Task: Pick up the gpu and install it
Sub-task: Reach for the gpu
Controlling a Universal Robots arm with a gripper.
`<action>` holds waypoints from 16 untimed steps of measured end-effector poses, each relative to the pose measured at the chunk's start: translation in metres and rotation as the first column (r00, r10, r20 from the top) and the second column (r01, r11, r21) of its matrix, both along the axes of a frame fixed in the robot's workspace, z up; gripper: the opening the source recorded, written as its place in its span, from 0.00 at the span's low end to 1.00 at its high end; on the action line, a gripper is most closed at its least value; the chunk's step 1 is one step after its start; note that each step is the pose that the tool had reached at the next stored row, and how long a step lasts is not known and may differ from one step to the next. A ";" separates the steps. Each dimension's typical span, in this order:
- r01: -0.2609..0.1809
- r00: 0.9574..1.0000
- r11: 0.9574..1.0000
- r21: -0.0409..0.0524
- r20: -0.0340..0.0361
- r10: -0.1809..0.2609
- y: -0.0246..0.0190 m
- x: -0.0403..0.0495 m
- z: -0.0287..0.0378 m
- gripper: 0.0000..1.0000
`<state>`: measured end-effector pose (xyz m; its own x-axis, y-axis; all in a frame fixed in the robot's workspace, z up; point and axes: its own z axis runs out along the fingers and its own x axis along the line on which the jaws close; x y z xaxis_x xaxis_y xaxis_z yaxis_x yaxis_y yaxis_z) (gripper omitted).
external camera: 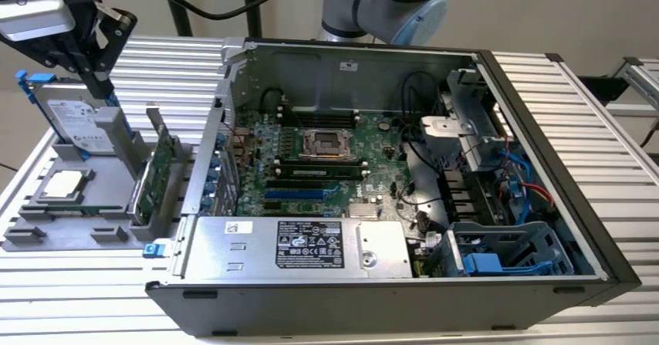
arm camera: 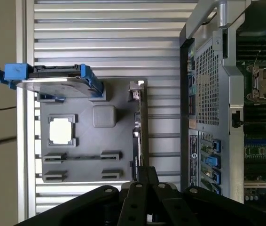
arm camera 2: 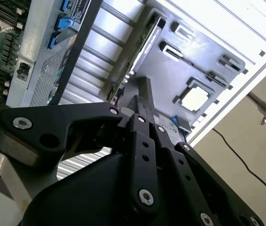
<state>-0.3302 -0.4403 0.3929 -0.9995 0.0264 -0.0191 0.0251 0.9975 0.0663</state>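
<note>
Slatted table (external camera: pixel 576 90) holds gpu (external camera: pixel 157 177) upright in grey holder (external camera: pixel 52 237) beside labelled case (external camera: pixel 309 306).

Open overhead, cramped at the sides.

Hovered with the pincer (external camera: pixel 103 90) in free air over the holder tray (external camera: pixel 31 237), with open space above the top edge of the gpu (external camera: pixel 157 177). Saw only a slim gap between that upright card and the case wall (external camera: pixel 219 129) on the exterior view's right. Found the other side hemmed by a gray post (external camera: pixel 128 140) and the hard drive (external camera: pixel 82 125), both standing close by. Found the case open on top, with room above the blue slots (external camera: pixel 296 195). Noted the power supply (external camera: pixel 299 245) along the near edge, black cables (external camera: pixel 412 90) over the board, and the arm's base (external camera: pixel 381 5) behind. Had open bench (external camera: pixel 62 299) slats beyond the tray.
</note>
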 end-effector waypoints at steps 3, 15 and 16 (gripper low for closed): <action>0.000 1.000 1.000 0.001 0.000 0.000 0.0000 0.0000 0.0000 0.00; 0.000 1.000 1.000 0.002 0.000 0.000 0.0000 0.0000 0.0000 1.00; 0.000 1.000 1.000 0.002 0.000 0.000 0.0000 0.0000 0.0000 1.00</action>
